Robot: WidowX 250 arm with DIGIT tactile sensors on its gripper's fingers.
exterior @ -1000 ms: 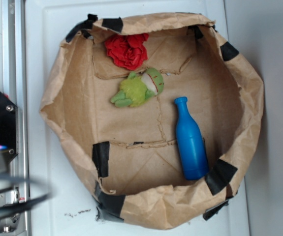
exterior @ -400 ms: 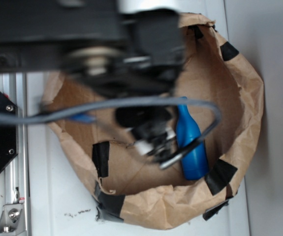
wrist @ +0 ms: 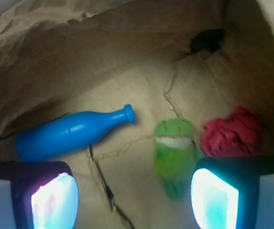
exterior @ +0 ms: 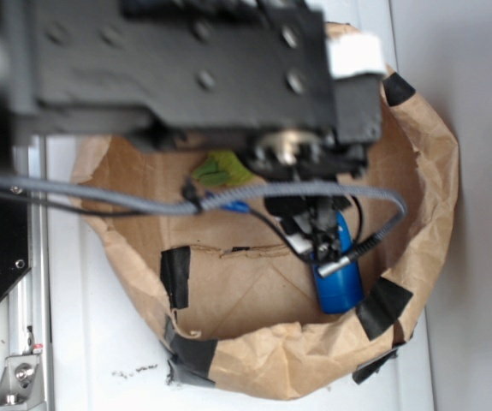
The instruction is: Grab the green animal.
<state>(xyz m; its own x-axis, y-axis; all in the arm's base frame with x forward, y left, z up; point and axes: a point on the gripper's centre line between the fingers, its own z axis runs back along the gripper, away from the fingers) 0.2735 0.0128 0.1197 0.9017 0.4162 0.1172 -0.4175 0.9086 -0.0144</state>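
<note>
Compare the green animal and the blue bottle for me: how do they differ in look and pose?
The green animal is fuzzy, squat and lime green with a white face patch; the blue bottle is smooth, long and plain blue. The animal lies beside the red cloth lump; the bottle lies apart on its side. Both rest on the paper floor.

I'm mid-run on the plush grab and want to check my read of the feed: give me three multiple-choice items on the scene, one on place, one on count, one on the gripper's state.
1. In the wrist view, the fuzzy lime-green plush animal lies between:
A. the blue plastic bottle and the red ruffled cloth lump
B. two bottles
C. the cloth and the bag wall

2. How many loose things lie in the brown paper bag?
A. one
B. three
C. five

3. The gripper is:
A. shut on the bottle
B. shut on the plush
C. open, holding nothing

Answers: 1 A, bottle on its left and cloth on its right; 2 B, bottle, plush and cloth; 3 C, the pads stand wide apart with bare bag floor between.
</note>
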